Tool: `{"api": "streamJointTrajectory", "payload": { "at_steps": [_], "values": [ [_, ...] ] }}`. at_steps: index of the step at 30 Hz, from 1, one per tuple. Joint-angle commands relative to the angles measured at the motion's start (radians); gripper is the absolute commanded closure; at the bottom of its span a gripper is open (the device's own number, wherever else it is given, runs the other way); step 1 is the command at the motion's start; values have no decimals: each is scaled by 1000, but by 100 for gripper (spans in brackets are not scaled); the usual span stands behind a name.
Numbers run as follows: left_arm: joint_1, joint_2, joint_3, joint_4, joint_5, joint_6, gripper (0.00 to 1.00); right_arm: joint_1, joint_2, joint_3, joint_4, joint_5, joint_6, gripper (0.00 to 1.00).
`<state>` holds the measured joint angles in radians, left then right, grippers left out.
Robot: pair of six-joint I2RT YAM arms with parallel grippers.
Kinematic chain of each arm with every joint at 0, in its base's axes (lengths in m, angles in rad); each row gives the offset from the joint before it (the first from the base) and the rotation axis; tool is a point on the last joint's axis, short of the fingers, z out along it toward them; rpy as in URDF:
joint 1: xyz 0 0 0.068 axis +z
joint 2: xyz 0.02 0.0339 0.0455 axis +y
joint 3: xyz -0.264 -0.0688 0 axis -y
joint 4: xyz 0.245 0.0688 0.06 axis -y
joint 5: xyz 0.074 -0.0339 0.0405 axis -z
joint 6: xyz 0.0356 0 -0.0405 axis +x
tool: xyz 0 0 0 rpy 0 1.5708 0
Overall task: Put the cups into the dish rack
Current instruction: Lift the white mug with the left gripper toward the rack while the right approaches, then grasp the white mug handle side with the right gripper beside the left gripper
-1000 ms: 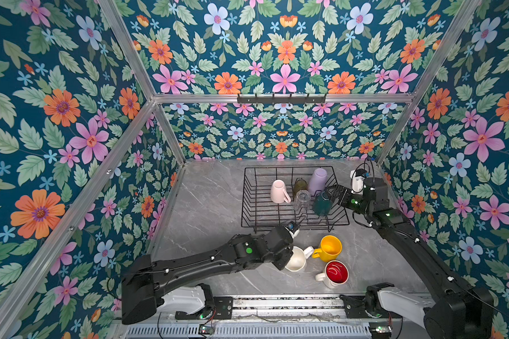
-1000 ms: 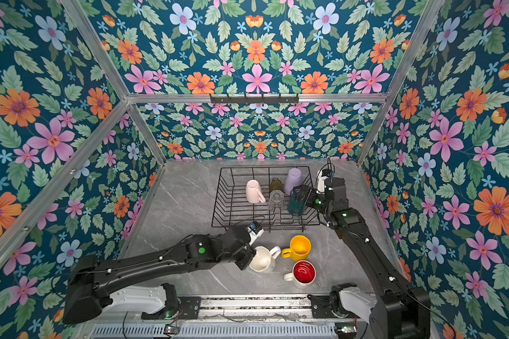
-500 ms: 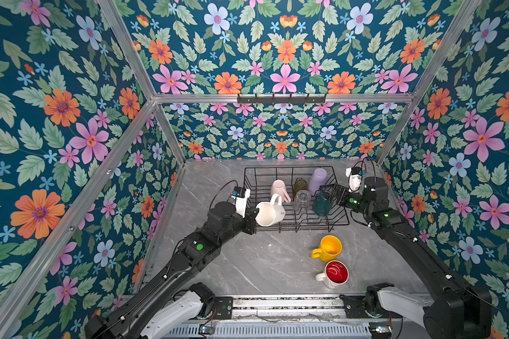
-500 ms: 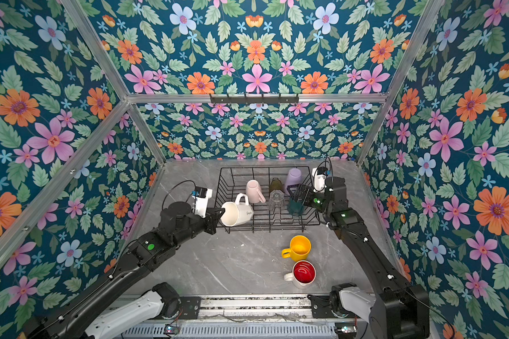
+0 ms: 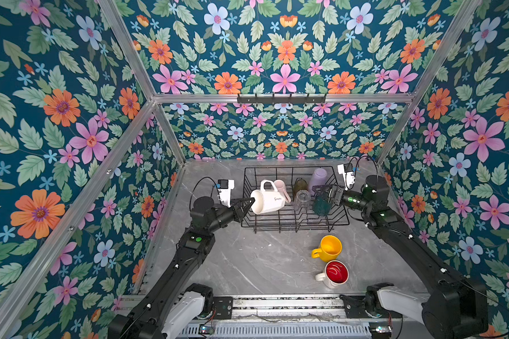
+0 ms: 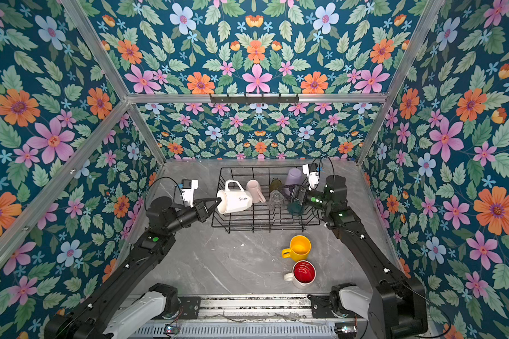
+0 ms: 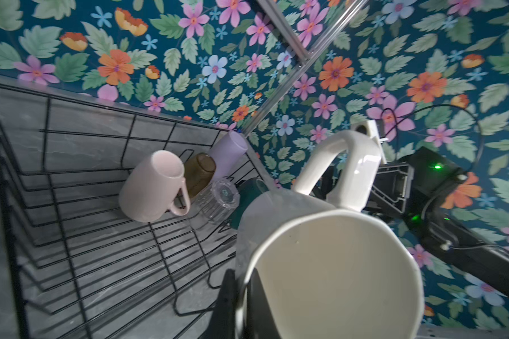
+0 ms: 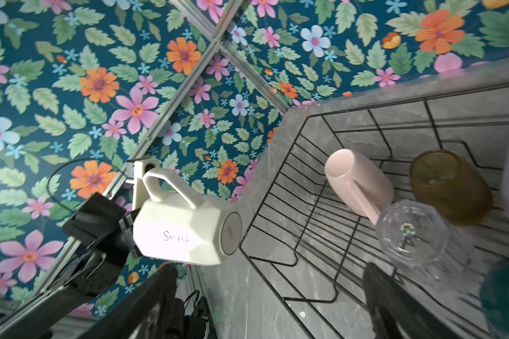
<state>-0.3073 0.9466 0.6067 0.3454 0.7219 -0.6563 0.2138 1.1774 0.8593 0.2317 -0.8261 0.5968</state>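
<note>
My left gripper (image 5: pixel 249 203) is shut on the rim of a white faceted mug (image 5: pixel 268 201), one finger inside it (image 7: pixel 259 305). The mug lies sideways in the air, handle up, over the left end of the black wire dish rack (image 5: pixel 294 226). Inside the rack are a pale pink mug (image 5: pixel 282 187), an olive-brown glass (image 5: pixel 300 185), a clear glass (image 5: pixel 302 199), a lilac tumbler (image 5: pixel 319 177) and a dark teal mug (image 5: pixel 321 205). My right gripper (image 5: pixel 331 195) hangs open beside the teal mug (image 8: pixel 506 299), with nothing between its fingers.
A yellow mug (image 5: pixel 329 248) and a white red-lined mug (image 5: pixel 335 273) stand on the grey marble table (image 5: pixel 247 264) in front of the rack, right of centre. Flowered walls close in the back and both sides.
My left arm has lifted the white faceted mug from the table beside the yellow mug and carried it back to the rack's left end. The right gripper has risen a little and turned.
</note>
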Motion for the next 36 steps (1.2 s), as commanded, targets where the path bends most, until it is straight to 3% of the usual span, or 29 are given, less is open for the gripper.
{"api": "streamJointTrajectory", "payload": {
  "at_steps": [1,7,18,27,36],
  "values": [
    [4,18,-16,341,173,-129,100,39,2,15,91,-85,-38,2],
    [6,33,-41,461,215,-183,100,147,26,55,105,-109,-110,2],
    [5,56,-52,511,239,-234,100,186,73,52,323,-239,-23,2],
    [5,72,-62,602,275,-282,100,252,80,74,286,-252,-114,2],
    [5,69,-73,636,277,-309,100,300,149,130,301,-259,-112,2]
  ]
}}
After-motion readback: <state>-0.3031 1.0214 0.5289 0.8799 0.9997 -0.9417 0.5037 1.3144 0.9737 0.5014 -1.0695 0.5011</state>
